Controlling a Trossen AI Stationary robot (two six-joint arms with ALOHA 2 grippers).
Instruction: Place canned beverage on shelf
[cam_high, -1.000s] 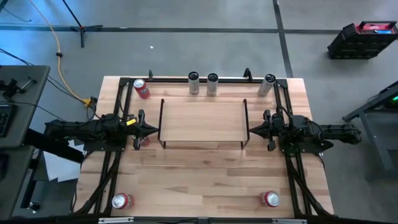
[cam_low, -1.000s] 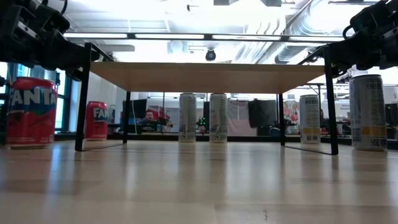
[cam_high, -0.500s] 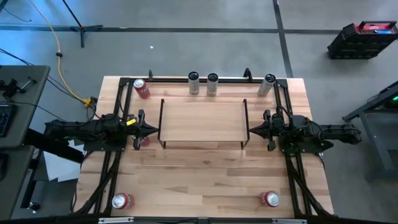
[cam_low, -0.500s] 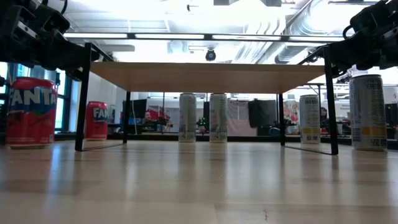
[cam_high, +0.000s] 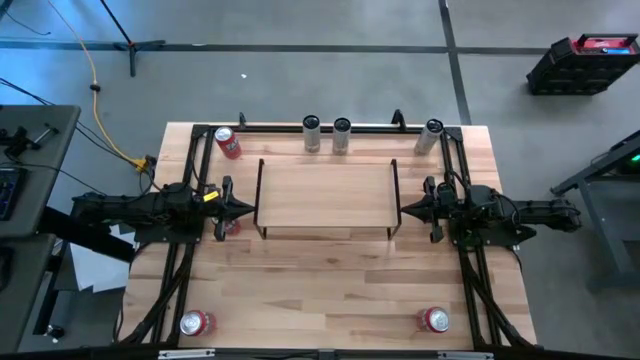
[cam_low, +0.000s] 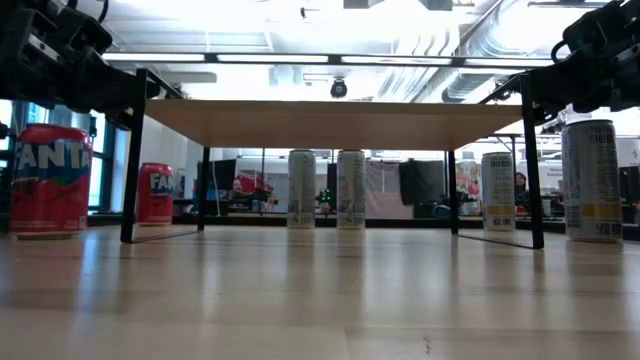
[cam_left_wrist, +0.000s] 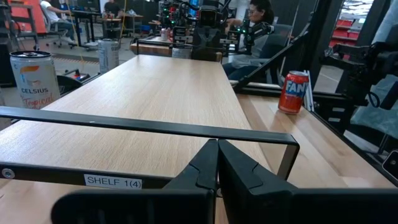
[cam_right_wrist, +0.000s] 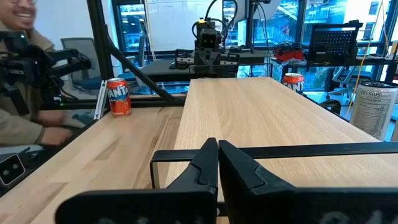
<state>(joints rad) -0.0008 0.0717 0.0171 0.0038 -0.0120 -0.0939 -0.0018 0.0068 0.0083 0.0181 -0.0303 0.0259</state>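
Canned beverages are sitting just where they were a second ago: three slim cans (cam_high: 341, 135) along the tabletop's (cam_high: 340, 285) far edge behind the shelf (cam_high: 326, 193), a red can (cam_high: 228, 142) at the far left corner, two more red ones near the front corners. I am seeing no change. My left claw (cam_high: 246, 209) is hovering at the shelf's left rail, fingers pressed together, holding nothing. My right claw (cam_high: 403, 209) is mirroring it at the right rail, also closed and empty.

light-wood shelf (cam_high: 325, 190), red cans (cam_high: 228, 143), silver cans (cam_high: 311, 133)
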